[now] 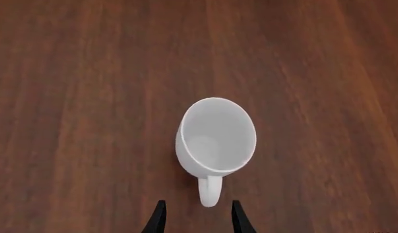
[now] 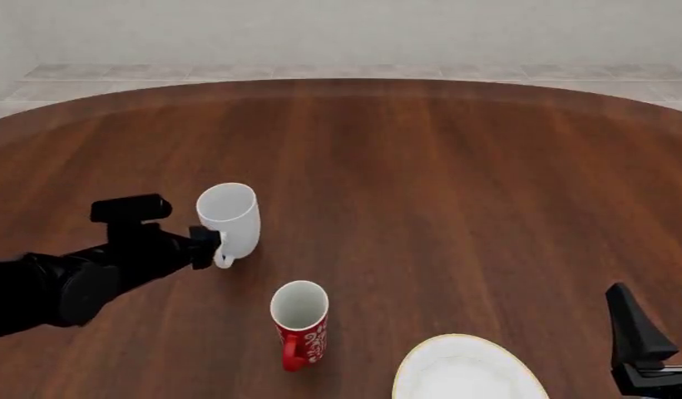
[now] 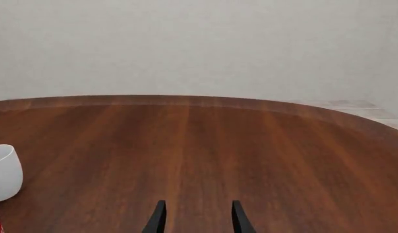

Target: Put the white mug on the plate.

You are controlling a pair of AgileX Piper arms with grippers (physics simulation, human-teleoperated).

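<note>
Wooden table (image 2: 452,191): red mug (image 2: 300,322) between white mug (image 2: 229,220), plate (image 2: 466,372)

Bright, even, sharp renders; shadows seem faint, no glare.

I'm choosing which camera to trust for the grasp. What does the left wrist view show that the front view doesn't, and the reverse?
Only the left wrist view shows the bare inside bottom of the plain white ceramic mug and the left end effector open, its fingertips either side of the loop handle, not yet closed on it.

Only the front view shows the red patterned mug, the round white gold-rimmed plate at the near edge, and the right end effector beside it.

Both show the white mug upright on the brown wooden table.
</note>
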